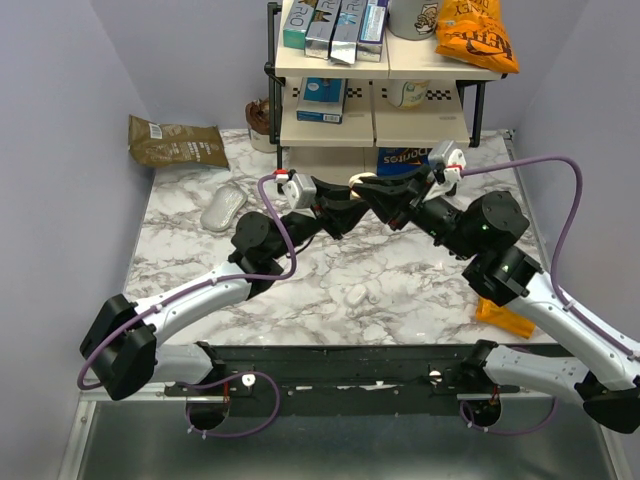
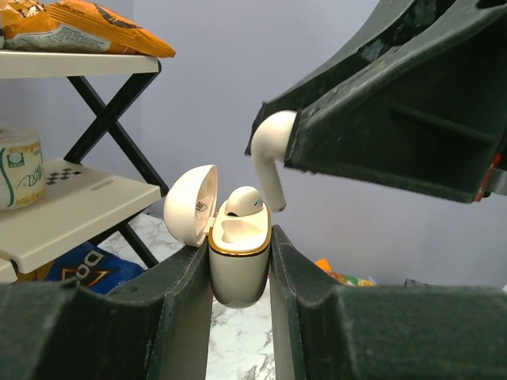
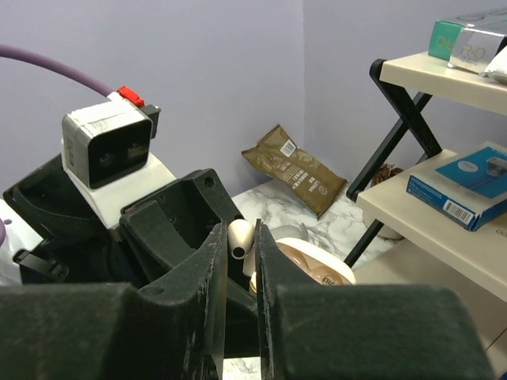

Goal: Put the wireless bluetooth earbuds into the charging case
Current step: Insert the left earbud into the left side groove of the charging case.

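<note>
My left gripper (image 2: 240, 265) is shut on the white charging case (image 2: 238, 277) and holds it upright in the air. The case's lid (image 2: 192, 206) is swung open to the left. One cream earbud (image 2: 243, 202) sits in the case. My right gripper (image 3: 242, 241) is shut on the second earbud (image 3: 240, 236). In the left wrist view this earbud (image 2: 269, 158) hangs stem down, just above the case's right rim. In the top view both grippers meet above the table's far middle, left (image 1: 345, 205) and right (image 1: 385, 205).
A white computer mouse (image 1: 223, 210) lies at the left, with a brown bag (image 1: 177, 142) behind it. A small white object (image 1: 357, 295) lies near the front middle. An orange packet (image 1: 505, 318) lies under the right arm. A stocked shelf rack (image 1: 385, 95) stands at the back.
</note>
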